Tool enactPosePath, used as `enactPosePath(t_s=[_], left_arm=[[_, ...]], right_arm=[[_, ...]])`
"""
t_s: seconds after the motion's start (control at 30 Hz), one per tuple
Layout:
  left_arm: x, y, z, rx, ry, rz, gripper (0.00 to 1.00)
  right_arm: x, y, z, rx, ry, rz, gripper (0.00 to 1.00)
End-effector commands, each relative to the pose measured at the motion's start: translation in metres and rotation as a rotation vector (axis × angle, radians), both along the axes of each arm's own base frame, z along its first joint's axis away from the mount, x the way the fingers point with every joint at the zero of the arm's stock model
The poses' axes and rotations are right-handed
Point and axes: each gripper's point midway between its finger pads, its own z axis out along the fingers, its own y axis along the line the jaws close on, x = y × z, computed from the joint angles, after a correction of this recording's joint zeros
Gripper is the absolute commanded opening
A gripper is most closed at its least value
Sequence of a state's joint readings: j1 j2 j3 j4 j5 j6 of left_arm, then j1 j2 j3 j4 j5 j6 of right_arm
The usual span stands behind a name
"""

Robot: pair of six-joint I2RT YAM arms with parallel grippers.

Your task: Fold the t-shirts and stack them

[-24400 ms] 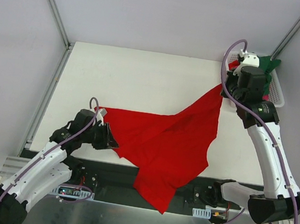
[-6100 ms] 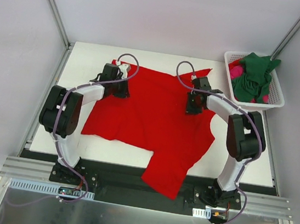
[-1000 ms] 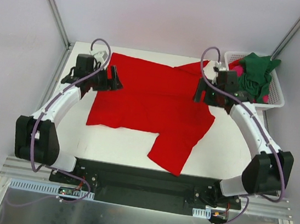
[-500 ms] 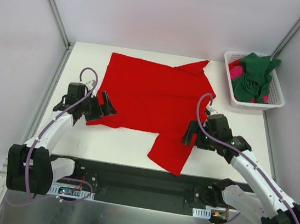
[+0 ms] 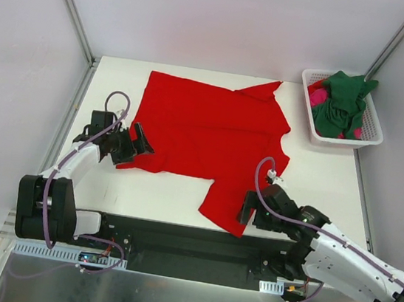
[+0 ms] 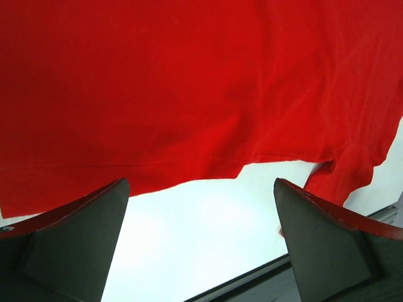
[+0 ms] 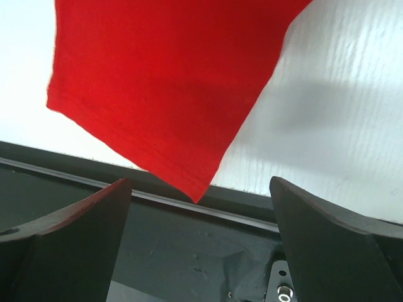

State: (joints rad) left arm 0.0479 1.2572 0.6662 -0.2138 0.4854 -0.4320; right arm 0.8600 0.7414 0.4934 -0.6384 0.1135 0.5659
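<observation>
Red t-shirt (image 5: 204,133) flat, long axis left-right.

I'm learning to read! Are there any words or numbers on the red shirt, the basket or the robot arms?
No text can be read.
The red t-shirt is plain in all three views.
The white basket shows no label.
The small boards at the arm bases are too small to read.

Location entry, for your records: robot lab test cell. Evidence: white desk (image 5: 318,174), plain enclosure walls (image 5: 226,20), aluminium frame rails (image 5: 70,8), two bolted robot arms (image 5: 73,165).
</observation>
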Motion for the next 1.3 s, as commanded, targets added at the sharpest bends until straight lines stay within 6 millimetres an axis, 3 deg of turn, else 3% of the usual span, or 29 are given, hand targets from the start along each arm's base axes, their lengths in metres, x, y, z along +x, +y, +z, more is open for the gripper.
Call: enactPosePath(t_s=[0.0,0.23,0.5,1.13,1.27], left_arm=[[0.019,0.006,0.015,0.015,-0.059,0.020,0.99],[0.018,0.005,0.011,0.010,-0.053,0.020,0.99],[0.019,0.005,0.012,0.008,-0.060,0.017,0.99],[0.019,0.005,0.011,0.012,-0.055,0.021,1.00],[0.019,0.007,0.009,0.018,-0.051,0.026,0.99]], right_arm=[[-0.004,0.002,-0.015,-0.026,-0.004,-0.078,0.96],[-0.015,0.026,-0.036,-0.039,0.011,-0.052,0.99],[-0.013,0.037,-0.046,-0.061,0.016,-0.056,0.82],[-0.038,0.026,-0.055,-0.114,0.060,-0.050,0.73],[-0.039,0.028,-0.057,-0.131,0.069,-0.046,0.66]])
